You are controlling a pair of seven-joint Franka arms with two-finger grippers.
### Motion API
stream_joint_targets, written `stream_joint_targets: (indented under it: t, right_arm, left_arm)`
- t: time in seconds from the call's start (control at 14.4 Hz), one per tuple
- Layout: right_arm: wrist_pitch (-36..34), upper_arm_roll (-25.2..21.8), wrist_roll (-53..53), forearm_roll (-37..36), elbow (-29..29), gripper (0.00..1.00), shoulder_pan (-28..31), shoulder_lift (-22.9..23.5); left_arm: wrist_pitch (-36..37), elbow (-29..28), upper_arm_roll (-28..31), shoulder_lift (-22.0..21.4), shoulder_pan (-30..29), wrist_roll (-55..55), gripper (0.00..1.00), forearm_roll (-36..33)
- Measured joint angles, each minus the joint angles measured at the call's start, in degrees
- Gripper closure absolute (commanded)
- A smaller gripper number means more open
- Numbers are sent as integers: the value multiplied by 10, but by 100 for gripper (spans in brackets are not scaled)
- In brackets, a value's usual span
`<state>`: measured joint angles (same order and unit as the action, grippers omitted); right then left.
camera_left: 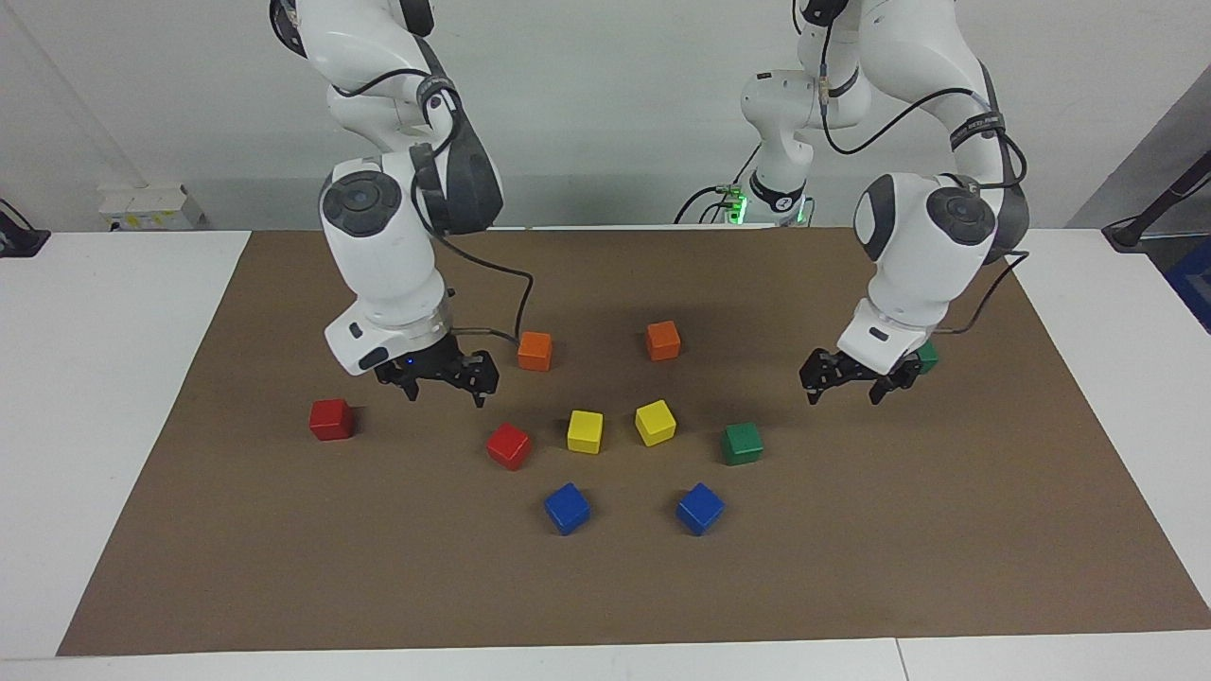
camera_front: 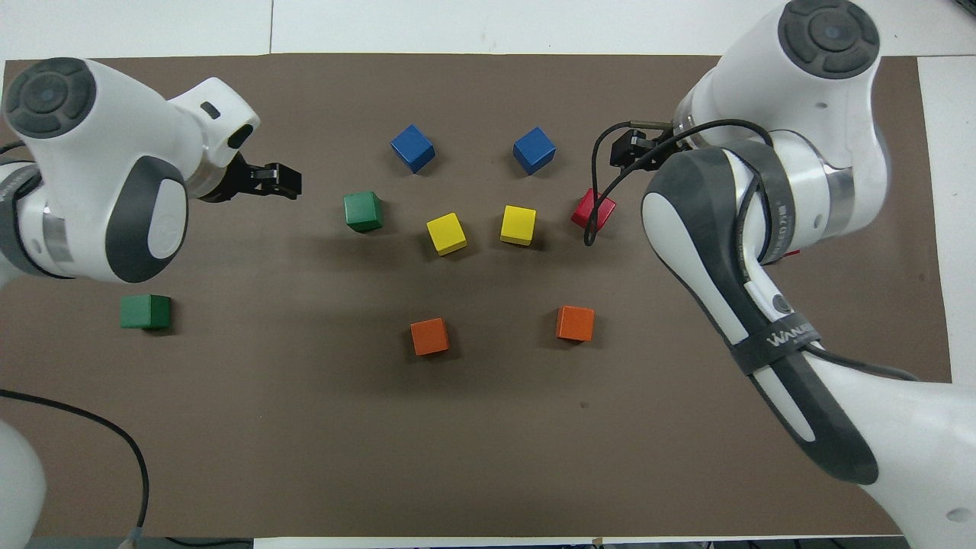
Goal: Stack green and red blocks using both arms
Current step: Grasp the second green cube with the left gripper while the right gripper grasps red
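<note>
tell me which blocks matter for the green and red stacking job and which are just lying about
For the job:
- green block beside the yellow pair
- green block at the left arm's end
- red block
- red block at the right arm's end

Lying about:
- two orange blocks
- two yellow blocks
- two blue blocks

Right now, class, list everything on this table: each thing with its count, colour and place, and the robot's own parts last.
Mat: one, brown, covering the white table.
Red blocks: two, toward the right arm's end.
Green blocks: two, toward the left arm's end.
Yellow blocks: two, middle.
Orange blocks: two, nearest the robots.
Blue blocks: two, farthest from the robots.
Right gripper: black, open, between the red blocks.
Left gripper: black, open, between the green blocks.
</note>
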<state>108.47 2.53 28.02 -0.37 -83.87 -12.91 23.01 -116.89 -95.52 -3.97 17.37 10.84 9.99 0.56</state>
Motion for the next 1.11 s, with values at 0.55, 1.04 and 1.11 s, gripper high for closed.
stream_joint_targets:
  t: [0.55,1.04,1.11]
  right_arm:
    - [49,0,153,0,3,0,-19,49]
    - [105,-2,177,0,4,0,-25,75]
    - [113,-3,177,0,2,0,-25,79]
  left_arm:
    - [-21,53,1,100,69,60,0,-4]
    - [-111,-5,2,115,81,103,0,-8]
    - [-120,-13,2,115,84,105,0,-8]
